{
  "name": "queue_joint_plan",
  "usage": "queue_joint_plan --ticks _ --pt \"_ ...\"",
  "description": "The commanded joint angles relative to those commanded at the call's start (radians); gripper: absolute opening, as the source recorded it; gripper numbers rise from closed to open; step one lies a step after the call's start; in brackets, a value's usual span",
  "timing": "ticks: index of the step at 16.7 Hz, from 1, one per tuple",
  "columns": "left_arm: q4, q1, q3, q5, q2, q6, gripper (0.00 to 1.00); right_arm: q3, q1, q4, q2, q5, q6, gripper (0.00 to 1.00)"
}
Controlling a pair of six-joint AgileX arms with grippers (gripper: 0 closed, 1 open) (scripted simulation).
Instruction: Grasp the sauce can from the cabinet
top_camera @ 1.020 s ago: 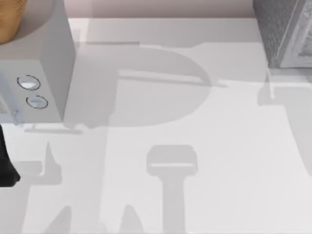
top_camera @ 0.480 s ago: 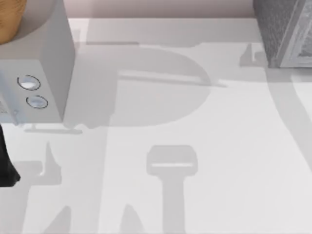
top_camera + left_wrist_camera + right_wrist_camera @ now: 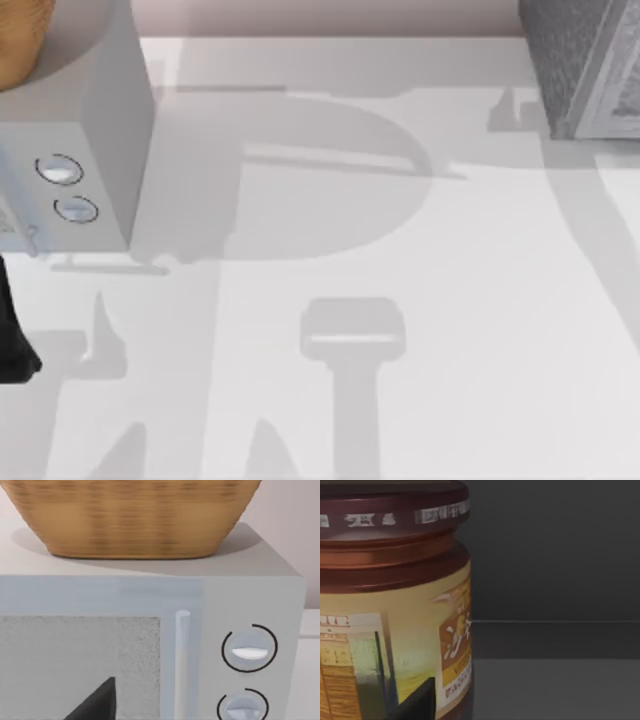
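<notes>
My right gripper sits inside the dark cabinet (image 3: 575, 60) at the table's far right, with the sauce can (image 3: 395, 605) upright just ahead of it; I can't tell how wide it stands. I'd ease in level and close around the label, below the lid. Since a second ago, the arm's shadow has swung toward the cabinet

The sauce can (image 3: 395, 605) stands upright on the dark floor inside the cabinet (image 3: 585, 65), maroon rimmed lid above an orange-tan label; the cabinet, dark grey speckled with a paler framed front, sits at the tabletop's far right corner.
</notes>
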Motion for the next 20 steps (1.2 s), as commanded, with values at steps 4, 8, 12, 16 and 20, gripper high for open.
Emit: queue_joint_plan --ticks 4,8,12,16,20 --pt "0.000 0.000 0.000 0.000 0.000 0.000 1.00 0.039 0.106 0.021 0.052 0.095 -0.001 1.00" --pt "0.000 0.000 0.000 0.000 0.000 0.000 1.00 0.073 0.236 0.047 0.119 0.245 -0.002 1.00" --pt "0.000 0.000 0.000 0.000 0.000 0.000 1.00 0.079 0.262 0.054 0.132 0.271 -0.002 1.00" --pt "0.000 0.000 0.000 0.000 0.000 0.000 1.00 0.115 0.244 0.054 0.168 0.254 -0.002 1.00" --pt "0.000 0.000 0.000 0.000 0.000 0.000 1.00 0.238 0.198 0.055 0.291 0.210 -0.002 1.00"
